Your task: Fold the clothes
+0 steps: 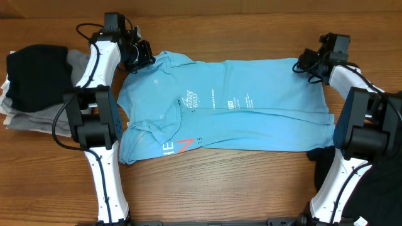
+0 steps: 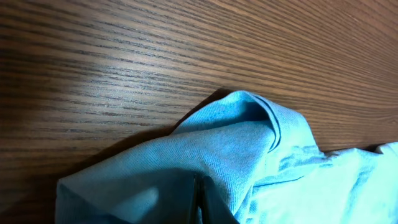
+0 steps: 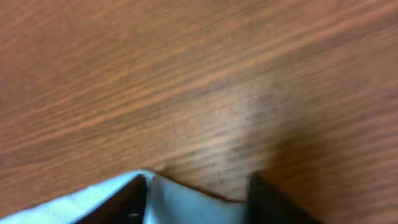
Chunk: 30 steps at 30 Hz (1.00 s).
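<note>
The sky-blue T-shirt [image 1: 251, 119] lies spread flat across the table, with small white print in the middle and white and red lettering at its front left. My left gripper [image 1: 141, 55] is at its far left corner. In the left wrist view the jaws [image 2: 200, 202] are shut on a fold of the blue fabric [image 2: 249, 155]. My right gripper [image 1: 308, 63] is at the far right corner. In the right wrist view its fingers [image 3: 200, 208] are apart, with the shirt's edge [image 3: 177, 198] lying between them on the wood.
A pile of black and grey clothes [image 1: 34, 78] sits at the left edge of the table. A black garment [image 1: 377, 182] lies at the front right, by the right arm's base. Bare wooden tabletop [image 1: 220, 188] shows in front of the shirt.
</note>
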### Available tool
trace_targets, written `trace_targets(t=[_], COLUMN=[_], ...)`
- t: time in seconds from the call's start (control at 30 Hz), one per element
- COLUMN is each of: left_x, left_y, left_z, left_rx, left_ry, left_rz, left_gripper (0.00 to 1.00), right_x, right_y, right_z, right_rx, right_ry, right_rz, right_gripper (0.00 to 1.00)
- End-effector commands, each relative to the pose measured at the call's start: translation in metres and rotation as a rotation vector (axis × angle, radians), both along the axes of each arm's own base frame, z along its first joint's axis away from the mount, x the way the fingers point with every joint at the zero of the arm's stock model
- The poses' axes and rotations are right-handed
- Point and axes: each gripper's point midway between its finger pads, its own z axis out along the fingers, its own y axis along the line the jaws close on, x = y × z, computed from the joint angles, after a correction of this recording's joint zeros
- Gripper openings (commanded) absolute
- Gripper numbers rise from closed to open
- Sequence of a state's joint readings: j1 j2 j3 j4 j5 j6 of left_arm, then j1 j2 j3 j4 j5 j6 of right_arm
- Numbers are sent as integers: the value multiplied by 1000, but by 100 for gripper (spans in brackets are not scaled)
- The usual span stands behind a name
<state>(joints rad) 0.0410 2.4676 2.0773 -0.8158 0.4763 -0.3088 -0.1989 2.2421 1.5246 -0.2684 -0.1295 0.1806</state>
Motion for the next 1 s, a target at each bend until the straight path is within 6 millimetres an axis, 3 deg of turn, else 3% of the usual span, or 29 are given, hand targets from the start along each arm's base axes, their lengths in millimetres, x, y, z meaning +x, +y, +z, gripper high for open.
trace_targets(t=[0.0, 0.17, 0.37, 0.53, 0.63, 0.8, 0.87, 0.97], left_x=[7, 3, 3, 6, 8, 6, -5, -28], left_y=[0, 0, 0, 2, 4, 11, 14, 14], left_z=[26, 24, 24, 32, 48, 90, 108, 118], left_rx=[10, 10, 10, 13, 15, 18, 18, 20], left_ry=[-54, -36, -36, -63, -95, -156, -144, -82], left_rz=[0, 0, 0, -11, -8, 7, 13, 9], left_gripper=[4, 4, 4, 4, 4, 4, 4, 4], right_x=[-12, -19, -21, -20, -15, -11, -21, -40], right_y=[10, 11, 11, 11, 7, -8, -15, -19], right_z=[-18, -22, -23, -17, 2, 54, 76, 90], right_rx=[18, 24, 26, 33, 30, -35, -74, -92], right_ry=[64, 95, 107, 104, 78, 30, 53, 105], right_rz=[9, 9, 8, -4, -21, -65, -94, -115], right_gripper=[46, 44, 4, 4, 4, 4, 4, 4])
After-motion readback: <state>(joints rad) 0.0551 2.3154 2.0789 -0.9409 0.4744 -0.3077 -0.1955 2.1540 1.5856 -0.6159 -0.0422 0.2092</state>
